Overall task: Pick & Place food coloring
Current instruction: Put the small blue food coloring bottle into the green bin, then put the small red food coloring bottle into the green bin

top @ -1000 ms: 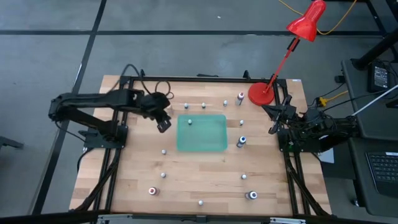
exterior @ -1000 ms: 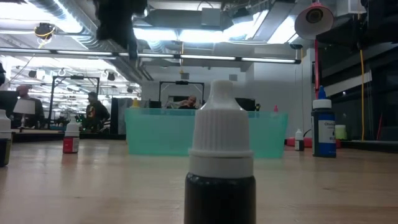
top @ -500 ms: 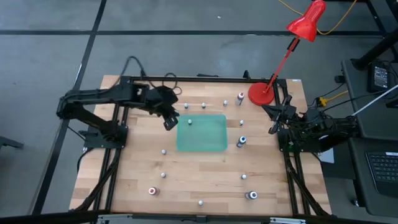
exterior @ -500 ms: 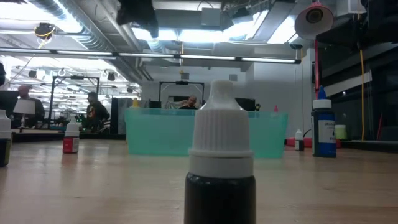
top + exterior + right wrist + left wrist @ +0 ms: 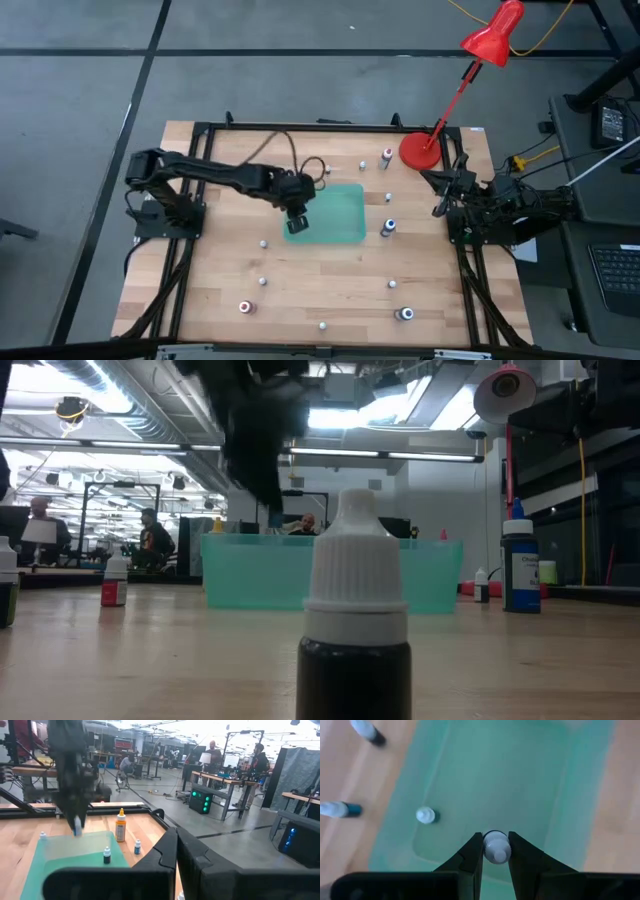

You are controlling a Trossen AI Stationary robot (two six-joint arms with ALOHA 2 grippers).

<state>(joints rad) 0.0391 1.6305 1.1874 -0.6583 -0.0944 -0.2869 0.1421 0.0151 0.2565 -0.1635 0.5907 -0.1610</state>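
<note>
High view: left gripper above the green tray's left edge; right gripper, clenched empty, well right of the tray. Left wrist view: gripper grasping a food coloring bottle over the tray, near another bottle standing inside. Low view: dark bottle on the desk before the tray.

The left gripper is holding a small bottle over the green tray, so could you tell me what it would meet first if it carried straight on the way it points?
Probably the bare floor of the green tray. The left gripper, shut on a white-capped bottle, points down at it.
</note>
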